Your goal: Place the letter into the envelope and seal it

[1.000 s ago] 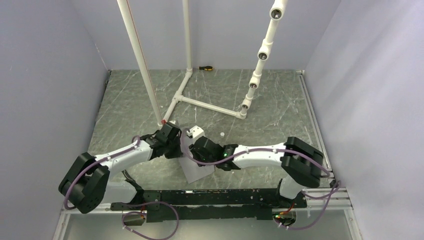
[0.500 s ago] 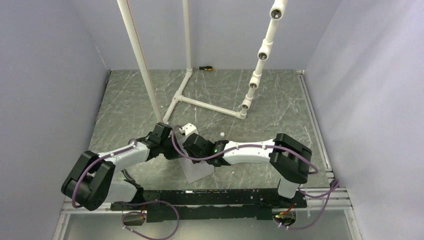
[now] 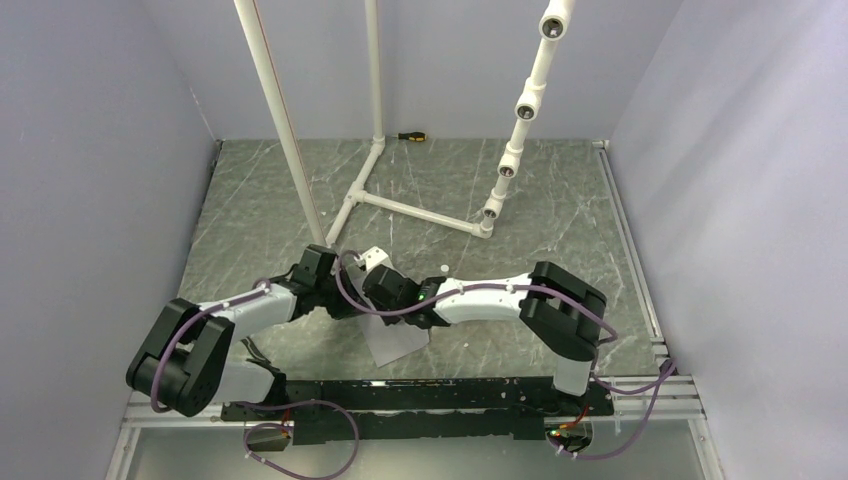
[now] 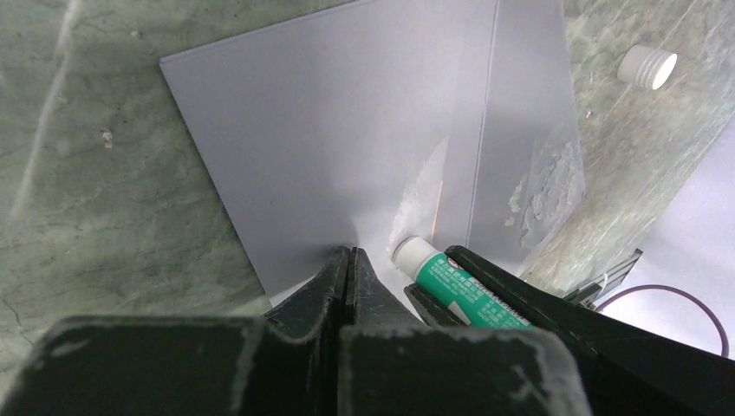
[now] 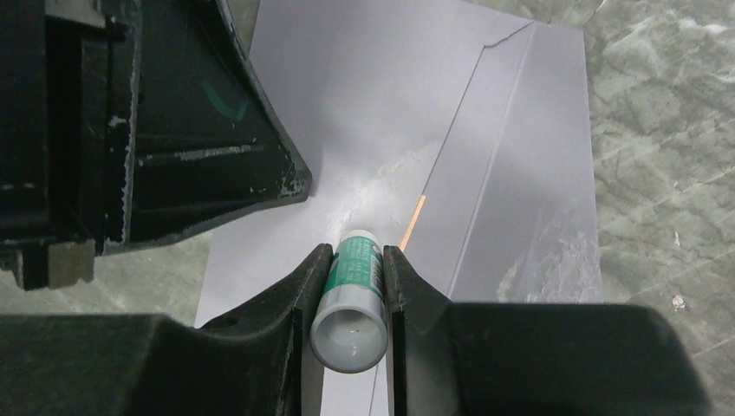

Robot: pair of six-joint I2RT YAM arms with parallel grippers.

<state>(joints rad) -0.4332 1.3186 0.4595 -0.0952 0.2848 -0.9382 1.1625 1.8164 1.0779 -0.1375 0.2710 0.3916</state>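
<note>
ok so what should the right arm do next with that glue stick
Probably slide the glue stick along the flap's fold line to spread glue. The right gripper is clamped on it with its tip down at the envelope, beside the seam where an orange sliver of the letter shows. The shut left gripper rests its tips on the paper, likely steadying it.

envelope [image 5: 364, 87]: pale grey | glue stick [image 5: 355, 269]: green-white | table [image 5: 676, 130]: green marbled

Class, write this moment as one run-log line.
stage: gluing envelope | left end effector: shut, tips on envelope | right end effector: holds glue stick | letter: inside, edge showing | cap: on table
</note>
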